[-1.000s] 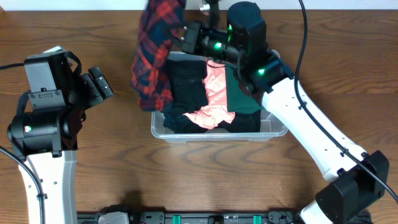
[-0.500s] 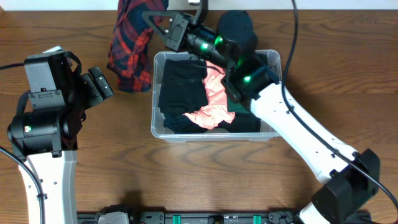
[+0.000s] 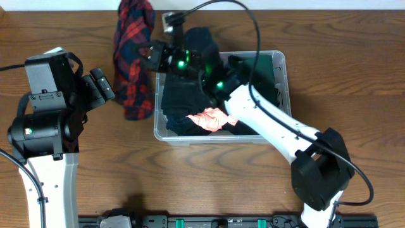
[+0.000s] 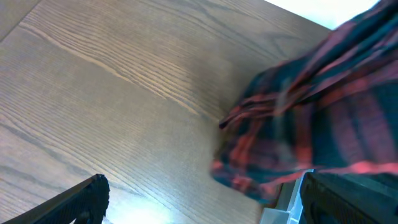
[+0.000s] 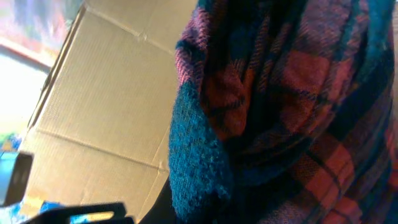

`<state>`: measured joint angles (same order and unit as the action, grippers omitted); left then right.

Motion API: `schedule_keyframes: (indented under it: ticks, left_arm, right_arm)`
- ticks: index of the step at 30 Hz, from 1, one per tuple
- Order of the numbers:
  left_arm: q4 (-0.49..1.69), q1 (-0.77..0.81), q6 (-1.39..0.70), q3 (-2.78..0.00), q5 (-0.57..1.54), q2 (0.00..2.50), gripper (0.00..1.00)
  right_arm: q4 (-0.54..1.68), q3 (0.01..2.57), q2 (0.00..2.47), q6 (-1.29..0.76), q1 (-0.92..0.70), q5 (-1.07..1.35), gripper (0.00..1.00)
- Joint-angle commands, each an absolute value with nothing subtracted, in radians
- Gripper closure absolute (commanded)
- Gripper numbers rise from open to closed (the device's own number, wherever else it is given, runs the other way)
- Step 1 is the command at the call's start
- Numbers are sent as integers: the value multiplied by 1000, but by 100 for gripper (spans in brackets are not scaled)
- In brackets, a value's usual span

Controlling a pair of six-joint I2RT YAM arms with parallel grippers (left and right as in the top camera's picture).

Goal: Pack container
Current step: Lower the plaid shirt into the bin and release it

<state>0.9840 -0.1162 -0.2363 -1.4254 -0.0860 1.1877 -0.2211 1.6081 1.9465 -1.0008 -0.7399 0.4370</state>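
The right arm [image 3: 266, 120] has swung left. A second ago it reached in from the right side of the bin [image 3: 280, 63]; now its forearm lies diagonally across the bin, and its elbow sits nearer the middle of the bench [image 3: 354, 76]. The right fingers [image 3: 150, 52] have carried the plaid shirt [image 3: 133, 69] from above the bin's rear left corner to outside its left wall, where it hangs in a long narrow fold. The pink garment [image 3: 207, 118] is now largely hidden under the forearm. The black garment [image 3: 180, 95] is uncovered on its left side.
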Motion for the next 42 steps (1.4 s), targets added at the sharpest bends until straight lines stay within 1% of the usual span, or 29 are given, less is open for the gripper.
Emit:
schedule_keyframes:
  ticks: [1,8,15,20,26,31,34,42]
  left_arm:
    - [984,-121,-245,-1423,-98,1190,2]
    - [984,-121,-245,-1423,-98,1190,2]
    - [984,-121,-245,-1423,-98,1190,2]
    - [984,-121,-245,-1423,-98,1190,2]
    - [984,-121,-245,-1423,-98,1190,2]
    - [984,-121,-245,-1423,-98,1190,2]
    - [984,-121,-245,-1423,-98,1190,2]
    - [984,-121,-245,-1423,-98,1190,2]
  right_arm:
    - [-231,1629,1915,-953,-743,445,99]
    - [-85,1629,1908,-921,-669,524,99]
    - [218,1629,1831,-792,-592,524,99]
    - [393,1629,1710,-730,-562,520,99]
    - [702,1629,1546,-631,-512,444,99]
    - [926,1626,1533,-565,-477,361,99]
    - [971,1602,1544,-533,-471,342,99]
    - [969,1453,1545,-533,-455,257,99]
